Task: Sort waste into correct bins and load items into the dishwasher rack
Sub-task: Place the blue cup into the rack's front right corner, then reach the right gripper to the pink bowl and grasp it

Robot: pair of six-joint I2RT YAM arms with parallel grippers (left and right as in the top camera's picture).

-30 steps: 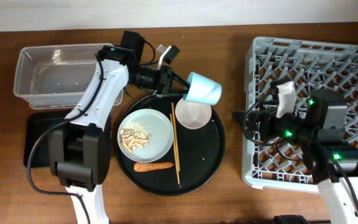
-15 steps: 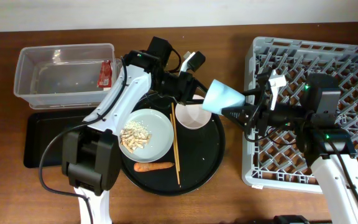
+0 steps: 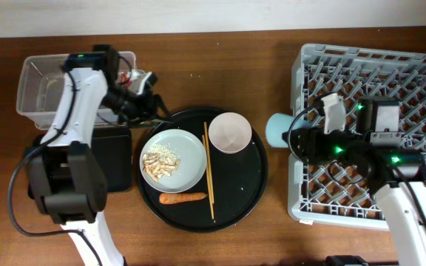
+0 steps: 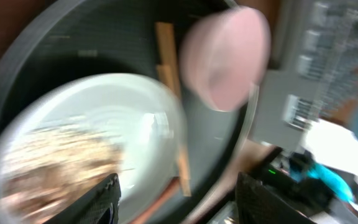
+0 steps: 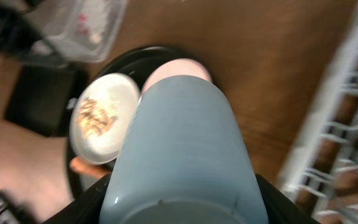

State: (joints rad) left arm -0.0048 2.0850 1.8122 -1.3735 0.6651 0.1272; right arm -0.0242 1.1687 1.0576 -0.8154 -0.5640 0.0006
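My right gripper (image 3: 291,135) is shut on the light-blue cup (image 3: 277,131), which hangs over the table just left of the dishwasher rack (image 3: 390,81). The cup (image 5: 182,149) fills the right wrist view between both fingers. My left gripper (image 3: 152,111) is open and holds nothing, at the right end of the clear tub (image 3: 43,92). In the blurred left wrist view its fingers (image 4: 98,199) frame the plate (image 4: 86,143) and the bowl (image 4: 225,56). On the plate (image 3: 187,151) lie food scraps (image 3: 157,162). Beside it are the chopsticks (image 3: 208,170), the bowl (image 3: 230,133) and the carrot (image 3: 183,197). Red wrapper (image 5: 87,28) shows in the tub.
The plate, bowl, chopsticks and carrot all sit on a large round black tray (image 3: 242,192). A flat black rectangular tray (image 3: 117,166) lies in front of the clear tub, partly under my left arm. The rack takes up the whole right side.
The cup passed from my left gripper to my right. The left gripper opened and swung back left to the tub; the right closed on the cup and held it beside the rack.
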